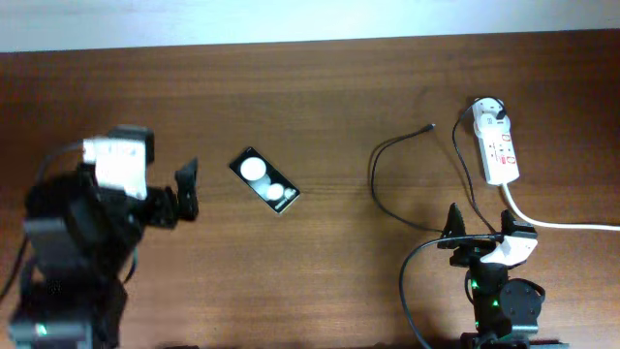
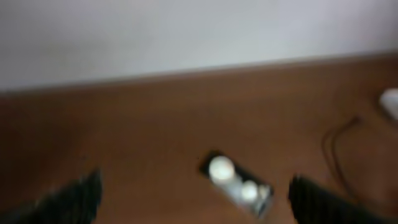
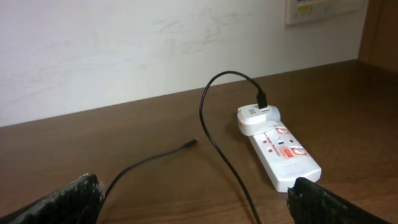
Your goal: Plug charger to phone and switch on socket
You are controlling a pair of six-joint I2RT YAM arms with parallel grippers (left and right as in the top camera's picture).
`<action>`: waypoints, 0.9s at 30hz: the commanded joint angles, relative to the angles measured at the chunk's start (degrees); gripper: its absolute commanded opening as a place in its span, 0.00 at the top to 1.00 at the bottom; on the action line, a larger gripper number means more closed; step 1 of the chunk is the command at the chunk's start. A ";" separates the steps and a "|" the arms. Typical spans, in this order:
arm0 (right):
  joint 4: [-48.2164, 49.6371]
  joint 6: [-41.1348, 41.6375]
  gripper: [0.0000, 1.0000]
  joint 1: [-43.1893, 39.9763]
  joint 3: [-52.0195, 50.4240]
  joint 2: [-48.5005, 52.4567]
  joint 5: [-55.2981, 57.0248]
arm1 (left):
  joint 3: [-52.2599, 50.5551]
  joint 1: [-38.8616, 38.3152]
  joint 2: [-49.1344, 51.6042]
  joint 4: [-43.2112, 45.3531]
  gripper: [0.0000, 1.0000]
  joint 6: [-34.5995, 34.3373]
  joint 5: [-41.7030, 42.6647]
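Phone (image 1: 264,181) lies angled on table (image 1: 320,78), left of centre, nothing plugged in. Charger (image 1: 374,184) tip loose to its right, well apart; plug head sits in far end of socket (image 1: 500,153), far right. L gripper (image 1: 187,192) just left of phone, jaws wide, empty. R gripper (image 1: 481,228) near side of socket, wide open, empty.

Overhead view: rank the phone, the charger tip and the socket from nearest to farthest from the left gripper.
Measured from the left gripper:
1. phone, just to its right, left of the table's middle.
2. charger tip, loose on the table right of the middle.
3. socket, far right, beyond the cable loop.
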 commanded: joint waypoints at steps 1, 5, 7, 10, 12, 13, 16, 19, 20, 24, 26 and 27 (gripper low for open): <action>-0.26 -0.42 0.01 0.24 -0.39 -0.44 0.28 | 12.37 0.07 7.96 -15.34 0.01 0.48 11.56; -0.26 -0.42 0.01 0.24 -0.39 -0.44 0.28 | 12.66 0.07 12.26 -28.55 0.01 0.50 18.88; -0.26 -0.42 0.02 0.24 -0.39 -0.44 0.28 | 12.66 0.07 13.81 -28.33 0.01 -1.66 18.80; -0.26 -0.42 0.01 0.24 -0.39 -0.44 0.28 | 12.66 -0.35 16.87 -28.65 0.01 -21.24 7.50; -0.24 -0.42 0.01 0.24 -0.39 -0.44 0.28 | 12.70 -4.76 19.67 -28.52 0.01 -35.60 -3.87; -0.24 -0.42 0.01 0.24 -0.39 -0.44 0.28 | 13.07 -7.30 21.31 -28.55 0.01 -40.74 -8.09; -0.26 -0.42 0.01 0.24 -0.39 -0.44 0.28 | 18.23 -14.53 30.42 -28.55 0.01 -52.83 -15.17; -0.24 -0.42 0.01 0.24 -0.39 -0.44 0.28 | 25.31 -17.88 43.82 -28.52 0.01 -61.29 -15.30; -0.26 -0.42 0.01 0.24 -0.39 -0.44 0.28 | 26.14 -18.34 46.75 -28.04 0.01 -63.47 -15.26; -0.26 -0.42 0.01 0.24 -0.39 -0.44 0.28 | 26.27 -18.58 59.06 -22.47 0.01 -65.59 -11.82; -0.24 -0.42 0.01 0.24 -0.39 -0.44 0.28 | 26.25 -18.58 63.25 -21.84 0.01 -65.55 -8.83; -0.26 -0.42 0.01 0.24 -0.39 -0.44 0.28 | 26.25 -18.58 65.83 -21.33 0.01 -65.57 -7.17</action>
